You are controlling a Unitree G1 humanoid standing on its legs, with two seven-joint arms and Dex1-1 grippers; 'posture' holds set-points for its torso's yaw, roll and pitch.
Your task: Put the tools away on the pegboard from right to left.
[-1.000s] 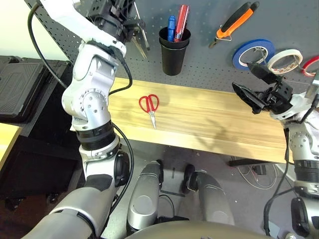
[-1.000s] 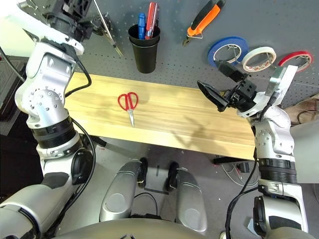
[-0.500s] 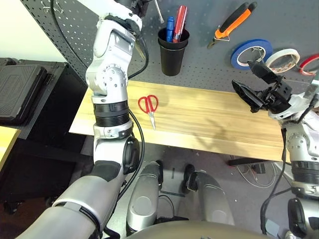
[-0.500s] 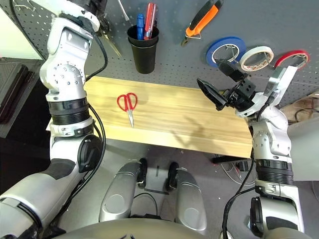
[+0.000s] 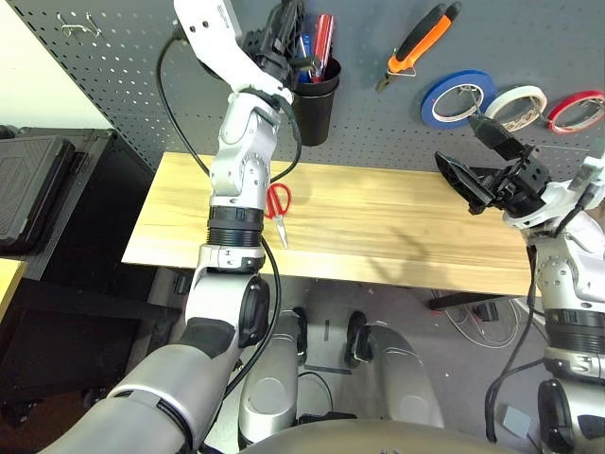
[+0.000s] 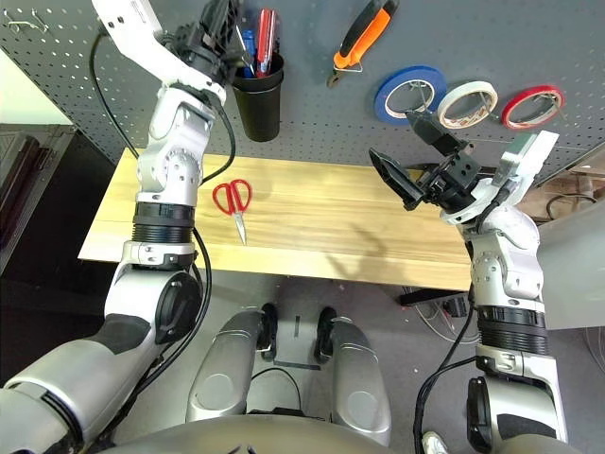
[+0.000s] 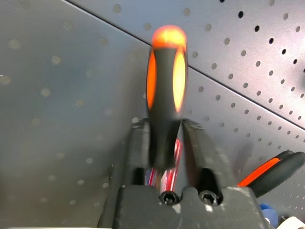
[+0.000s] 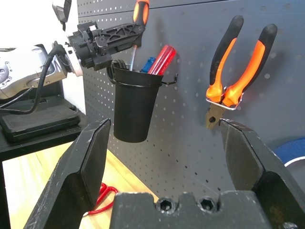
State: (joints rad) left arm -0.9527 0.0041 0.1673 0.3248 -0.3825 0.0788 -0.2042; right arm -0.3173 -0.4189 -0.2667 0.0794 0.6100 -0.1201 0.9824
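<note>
While the left gripper clasps the screwdriver handle-up, its shaft points down into the black cup; the right gripper gapes empty.

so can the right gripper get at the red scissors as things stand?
Probably yes. The right gripper is open and empty, and bare table lies between it and the red scissors. But the scissors lie nearer the left arm, so it's a cross-body stretch.

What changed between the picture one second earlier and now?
The left hand carried the screwdriver rightward along the pegboard to the black cup, its shaft now dipping into the cup; it still sits between the fingers. The right hand stayed open and in place. Red-handled scissors stayed on the table; pliers and white tape roll stayed hung.
</note>
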